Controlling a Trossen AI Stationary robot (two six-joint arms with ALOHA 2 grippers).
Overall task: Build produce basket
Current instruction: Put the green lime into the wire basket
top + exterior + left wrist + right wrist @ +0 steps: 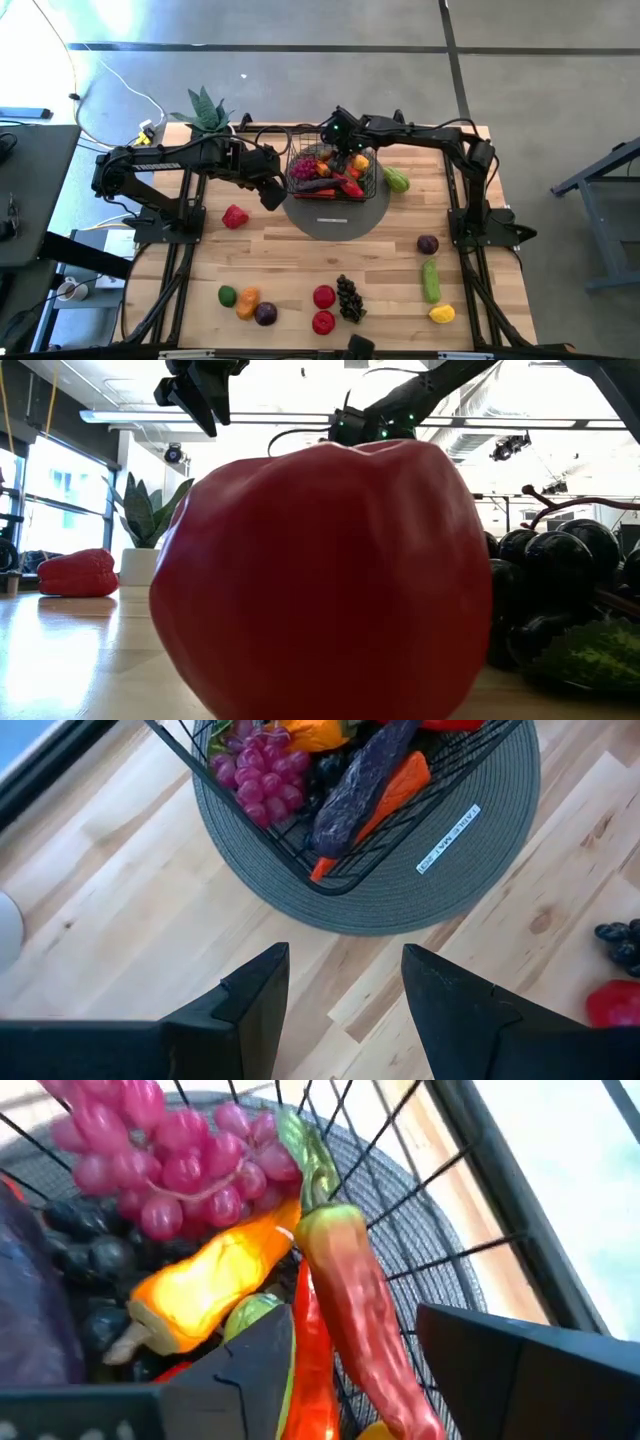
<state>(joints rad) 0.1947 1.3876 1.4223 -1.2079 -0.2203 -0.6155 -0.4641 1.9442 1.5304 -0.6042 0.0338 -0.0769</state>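
— Where does the light come from?
— Daylight through the windows (40,500) on the low view's left, plus ceiling strips; the table (300,270) is evenly bright, shadows soft.
— Any blur?
— The red fruit (320,580) fills the low view — soft-edged, with a glossy sheen. The right wrist view is fairly sharp.

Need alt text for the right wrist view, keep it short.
Right tool, fingers apart, sits over the basket with a red-green chili pepper between them. Beside the pepper lie an orange-yellow pepper, pink grapes and dark grapes.
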